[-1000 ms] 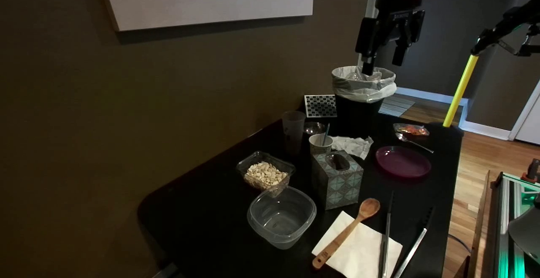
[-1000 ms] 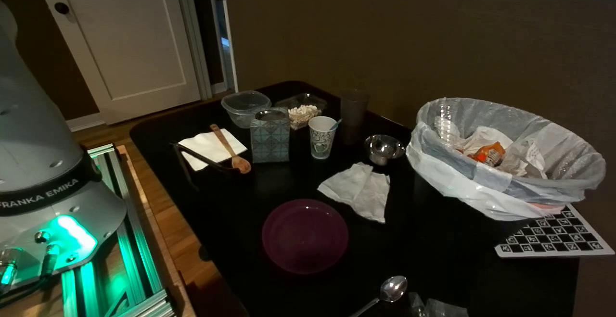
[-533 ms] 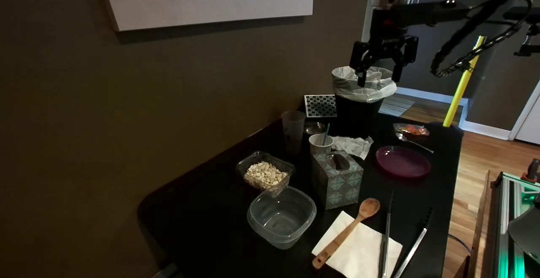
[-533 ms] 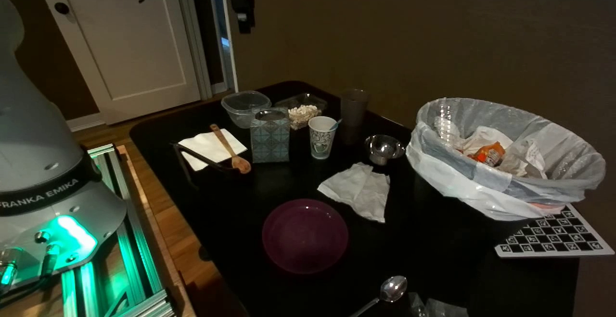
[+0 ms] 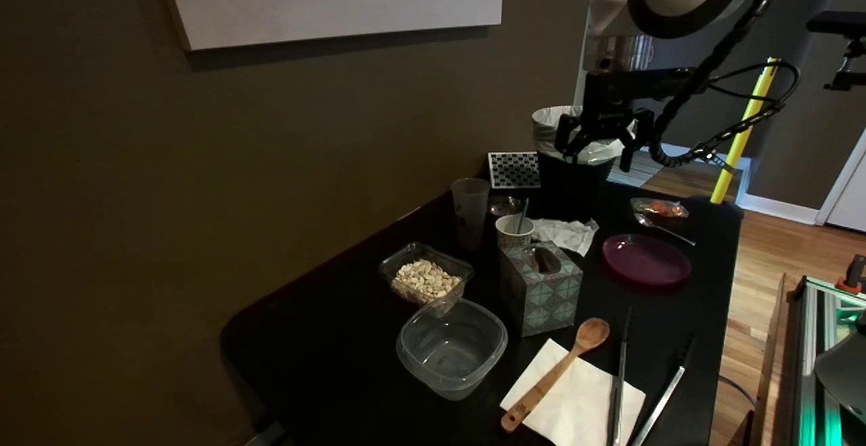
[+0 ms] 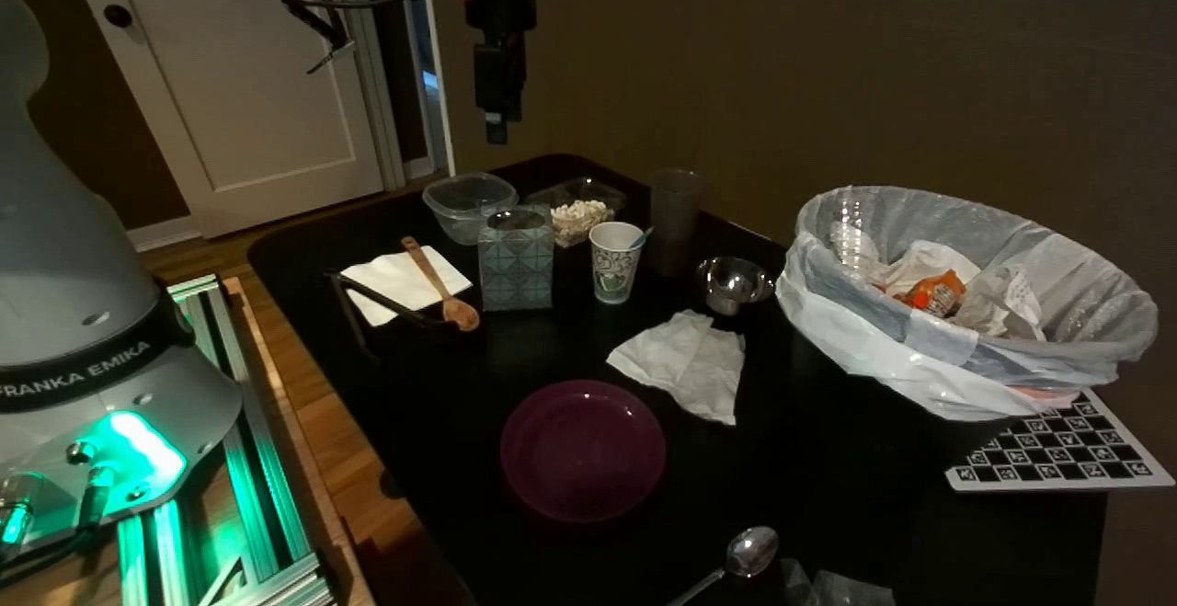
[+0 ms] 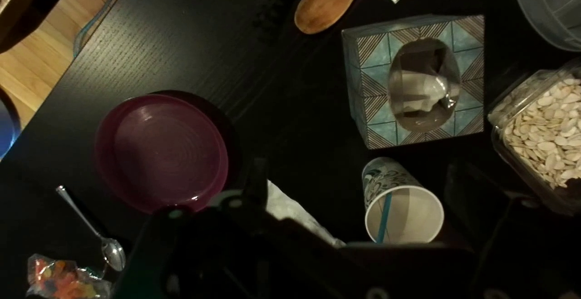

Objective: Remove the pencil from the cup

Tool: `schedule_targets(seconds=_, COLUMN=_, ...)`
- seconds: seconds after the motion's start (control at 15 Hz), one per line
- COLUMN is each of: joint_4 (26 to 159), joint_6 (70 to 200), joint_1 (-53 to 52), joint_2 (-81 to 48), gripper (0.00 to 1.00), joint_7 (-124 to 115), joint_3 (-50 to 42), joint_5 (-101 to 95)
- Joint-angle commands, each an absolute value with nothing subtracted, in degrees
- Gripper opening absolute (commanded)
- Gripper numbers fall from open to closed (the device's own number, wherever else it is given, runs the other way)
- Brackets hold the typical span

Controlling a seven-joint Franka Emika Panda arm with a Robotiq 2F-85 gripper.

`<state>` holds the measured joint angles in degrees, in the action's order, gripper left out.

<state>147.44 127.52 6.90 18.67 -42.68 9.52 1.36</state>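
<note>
From where I stand, the gripper (image 5: 598,158) hangs in the air above the black table (image 7: 172,49), its two fingers (image 6: 497,132) spread wide and released, with only air between them, well apart from everything below. The blue pencil (image 7: 384,217) stands tilted inside the paper cup (image 6: 614,273), one end poking out over the rim. I can read FRANKA EMIKA on the robot's base (image 6: 69,422); the cup carries a swirling print, and a small mark on the handle of the wooden spoon (image 5: 552,377) is too tiny to make out. From left to right in an exterior view come a white napkin (image 6: 391,275), with that spoon across it and a pair of tongs (image 5: 662,397) overlapping its edge; a clear plastic container (image 6: 451,220); a patterned tissue box (image 6: 517,266), standing just beside the cup; a clear tray (image 6: 609,194) of pale seeds (image 6: 579,211) behind; a purple plate (image 6: 583,459) farther forward; then, past the cup, a tall translucent tumbler (image 6: 678,206) behind it, a crumpled napkin (image 6: 685,362), a small metal bowl (image 6: 733,298), a metal spoon (image 6: 752,551) near the front, a large lined bin (image 6: 901,358) with rubbish (image 6: 933,293) inside, and at the far right a checkered board (image 6: 1057,450) partly hidden by the bin. In the wrist view the dark gripper covers part of the crumpled napkin
</note>
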Motion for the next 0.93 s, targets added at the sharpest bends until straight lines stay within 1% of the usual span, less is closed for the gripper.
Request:
schedule_targets(seconds=0.0, joint_4=147.33, joint_6=127.44, joint_1=5.55, joint_2=18.43, gripper=1.00, joint_7=-43.11, joint_3=8.16, joint_5=0.82)
schedule_targets(seconds=0.2, joint_4=147.47, joint_6=128.70, joint_1=6.33, joint_2=18.51, gripper=1.00, joint_7=-45.21, joint_3=8.53, joint_5=-0.44)
schedule_targets(seconds=0.53, joint_4=145.25, joint_6=131.28, joint_1=7.54, joint_2=13.56, gripper=1.00, joint_7=-49.64, joint_3=6.87, joint_5=-1.42)
schedule_targets(seconds=0.87, joint_4=144.21, joint_6=138.50, joint_1=7.50, joint_2=7.94, gripper=1.00, joint_7=-53.93, joint_3=5.62, joint_5=-4.47)
